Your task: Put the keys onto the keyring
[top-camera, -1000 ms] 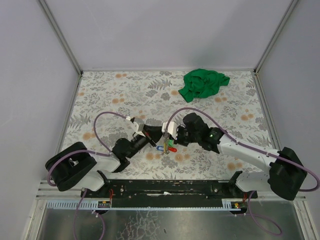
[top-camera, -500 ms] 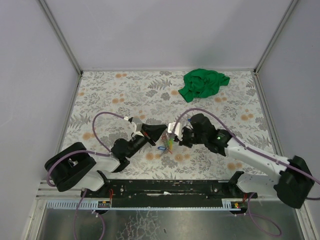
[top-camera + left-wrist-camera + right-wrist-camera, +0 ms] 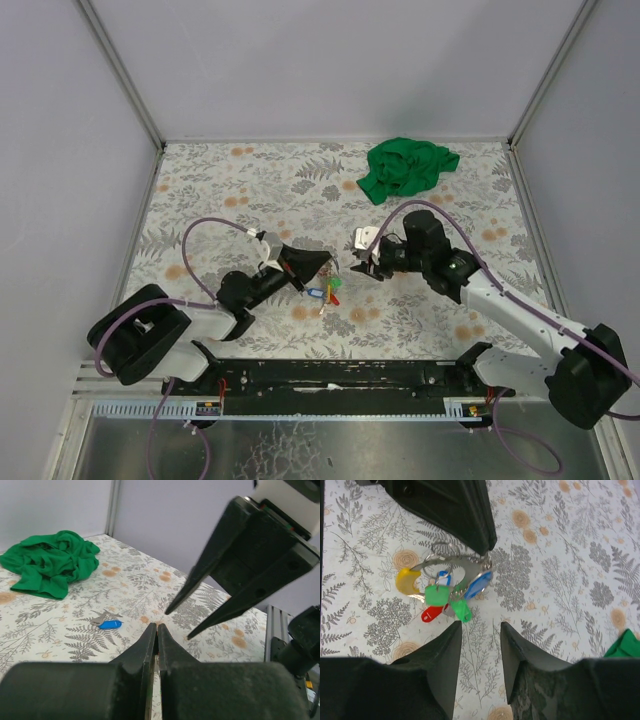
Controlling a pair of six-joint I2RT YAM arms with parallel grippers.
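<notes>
View from above: a table (image 3: 230,180) covered in a grey fern and orange flower print, walled on three sides by plain pale panels. Two robot arms reach in from the lower edge and meet just below the centre of the frame.

The left gripper (image 3: 322,264) points right, its black jaws pressed together. In the right wrist view its tip sits at the top centre and meets the right end of the keyring (image 3: 451,562), a thin silvery wire loop, so it is clamped on the loop. The loop runs leftward from the tip across the middle of that frame.

The keys (image 3: 438,595) bunch on and under the loop. A yellow head sits at the left end, a small blue one is inside the loop, and two green heads and a red one lie below. I cannot tell whether the bunch rests on the table or hangs just above it.

A larger blue key (image 3: 478,585) lies at the right of the bunch, close under the left gripper's tip. I cannot tell whether it is threaded on the loop.

The right gripper (image 3: 362,262) is just right of the bunch in the overhead view, facing the left one. Its jaws are spread and hold nothing, and its two dark fingers (image 3: 445,670) fill the bottom of its own wrist view, near the keys but apart from them.

A crumpled green cloth (image 3: 408,167) lies in the upper right of the overhead view, well apart from both grippers.
</notes>
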